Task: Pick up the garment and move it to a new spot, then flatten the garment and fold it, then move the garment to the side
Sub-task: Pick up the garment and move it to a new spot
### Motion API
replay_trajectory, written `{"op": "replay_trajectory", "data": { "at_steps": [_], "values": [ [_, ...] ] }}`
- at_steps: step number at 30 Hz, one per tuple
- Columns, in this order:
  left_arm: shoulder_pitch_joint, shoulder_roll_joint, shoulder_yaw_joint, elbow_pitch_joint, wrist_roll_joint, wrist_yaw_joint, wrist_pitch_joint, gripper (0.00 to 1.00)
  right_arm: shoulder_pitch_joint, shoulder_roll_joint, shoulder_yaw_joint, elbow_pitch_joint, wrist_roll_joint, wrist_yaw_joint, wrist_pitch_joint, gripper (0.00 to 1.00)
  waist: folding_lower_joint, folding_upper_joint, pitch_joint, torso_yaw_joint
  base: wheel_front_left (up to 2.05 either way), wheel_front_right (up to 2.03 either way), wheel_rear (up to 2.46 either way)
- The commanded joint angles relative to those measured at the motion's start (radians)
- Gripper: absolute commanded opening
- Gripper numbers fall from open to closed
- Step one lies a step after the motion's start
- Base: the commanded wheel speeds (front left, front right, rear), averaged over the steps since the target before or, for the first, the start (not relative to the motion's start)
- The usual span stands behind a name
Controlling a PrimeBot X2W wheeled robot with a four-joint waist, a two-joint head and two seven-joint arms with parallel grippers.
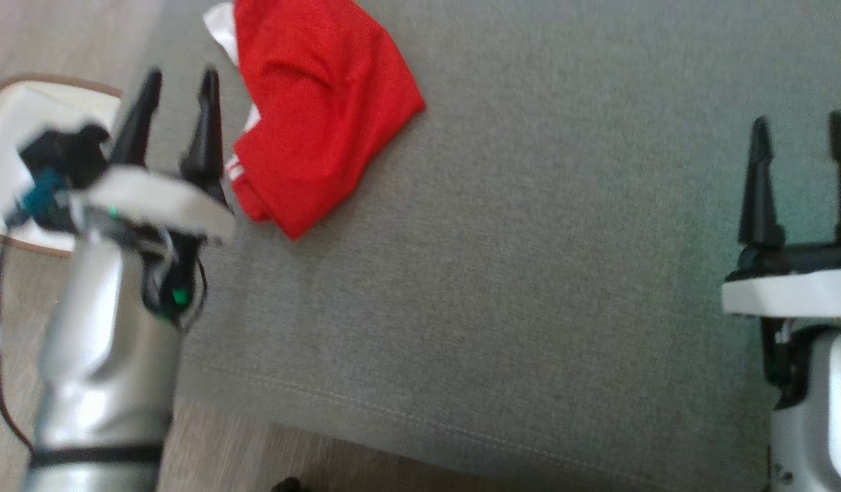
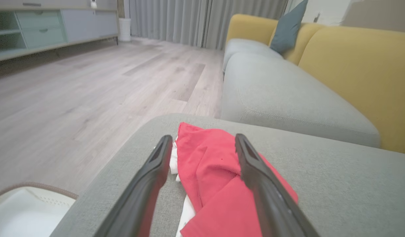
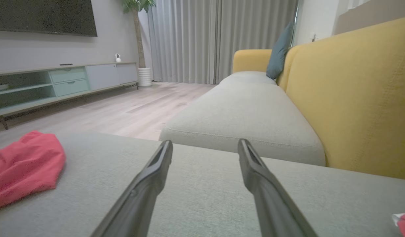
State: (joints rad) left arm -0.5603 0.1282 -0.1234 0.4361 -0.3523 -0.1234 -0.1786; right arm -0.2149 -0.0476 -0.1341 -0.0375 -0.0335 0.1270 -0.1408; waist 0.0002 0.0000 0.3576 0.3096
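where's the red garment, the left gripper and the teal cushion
red garment (image 1: 318, 116), head view, middle of the bunched cloth
left gripper (image 1: 182, 75), head view, midway between its fingertips
teal cushion (image 3: 280, 54), right wrist view, middle of its face

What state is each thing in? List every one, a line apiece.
Red fabric garment with white trim: bunched up, not flat, lying at the seat's left edge.
Left pincer: open, holding nothing, just beside the garment.
Right pincer: open, holding nothing, over bare seat.
Grey upholstered seat: bears the garment.
White brown-rimmed basket: upright on the floor.
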Motion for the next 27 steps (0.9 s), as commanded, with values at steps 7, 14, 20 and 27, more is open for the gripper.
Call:
{"op": "replay_trajectory", "data": {
  "at_steps": [7, 14, 20, 27],
  "values": [
    [-0.314, 0.106, -0.052, 0.204, -0.056, -0.007, 0.121, 1.00, -0.076, -0.003, -0.025, -0.127, -0.038, 0.004, 0.038, 1.00, -0.0002, 0.0000, 0.169, -0.070, 0.00, 0.00, 0.00],
    [-0.495, 0.175, -0.142, 0.396, -0.111, -0.007, 0.205, 1.00, -0.115, -0.003, -0.024, -0.179, -0.049, 0.004, 0.050, 1.00, -0.0002, 0.0000, 0.260, -0.120, 0.00, 0.00, 0.00],
    [-0.562, 0.209, -0.207, 0.507, -0.107, -0.007, 0.185, 1.00, -0.115, -0.003, -0.023, -0.183, -0.040, 0.004, 0.041, 1.00, -0.0002, 0.0000, 0.287, -0.150, 0.00, 0.00, 0.00],
    [-0.588, 0.210, -0.277, 0.593, -0.145, -0.007, 0.148, 0.00, -0.114, -0.003, -0.034, -0.172, -0.032, 0.004, 0.029, 1.00, -0.0002, 0.0000, 0.269, -0.162, 0.00, 0.00, 0.00]
  ]
}}
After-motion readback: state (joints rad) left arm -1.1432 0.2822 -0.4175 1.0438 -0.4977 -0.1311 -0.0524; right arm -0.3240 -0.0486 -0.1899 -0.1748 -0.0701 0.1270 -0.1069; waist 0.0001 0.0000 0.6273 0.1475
